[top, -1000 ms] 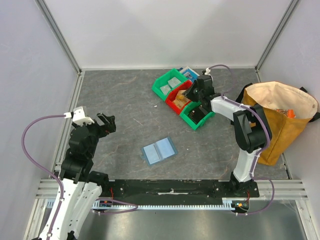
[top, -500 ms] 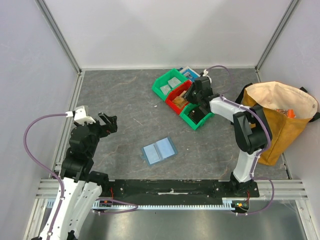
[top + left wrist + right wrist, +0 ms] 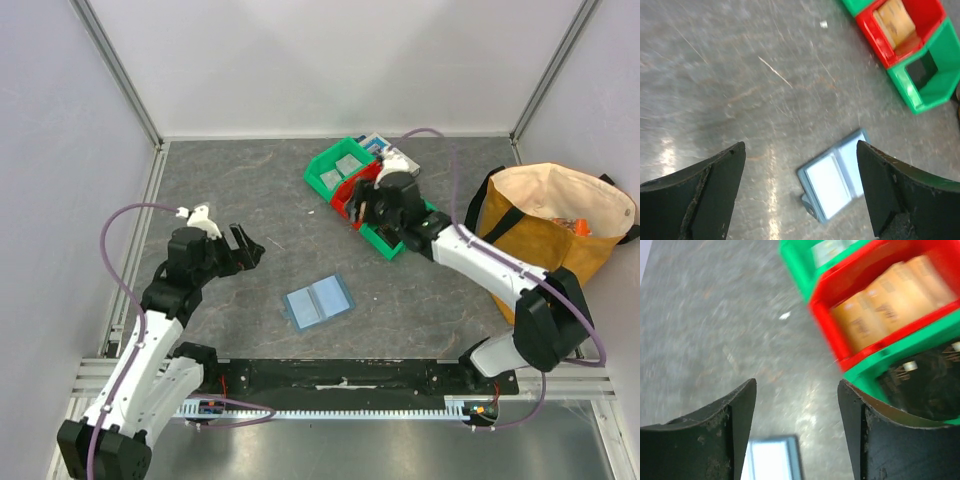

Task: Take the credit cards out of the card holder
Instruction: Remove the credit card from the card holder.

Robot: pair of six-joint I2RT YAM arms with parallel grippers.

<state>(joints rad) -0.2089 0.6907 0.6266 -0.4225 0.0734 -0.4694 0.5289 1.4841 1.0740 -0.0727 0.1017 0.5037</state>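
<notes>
The slate-blue card holder point(image 3: 318, 301) lies open and flat on the grey table. In the left wrist view the card holder point(image 3: 835, 180) shows a pale face in one half. Tan credit cards point(image 3: 890, 295) lie in the red bin point(image 3: 352, 192), and pale grey cards point(image 3: 347, 163) lie in the far green bin. My left gripper point(image 3: 248, 250) hovers open to the left of the holder, its jaws point(image 3: 800, 147) empty. My right gripper point(image 3: 362, 207) hangs open and empty at the front edge of the bins, behind the holder point(image 3: 772, 460).
A near green bin point(image 3: 395, 232) holds dark items. A blue-and-white flat box point(image 3: 378, 147) sits behind the bins. A tan cloth bag point(image 3: 560, 235) stands at the right. Walls close in the back and sides.
My right gripper has opened and risen. My left arm has reached forward and right, nearer the card holder.
</notes>
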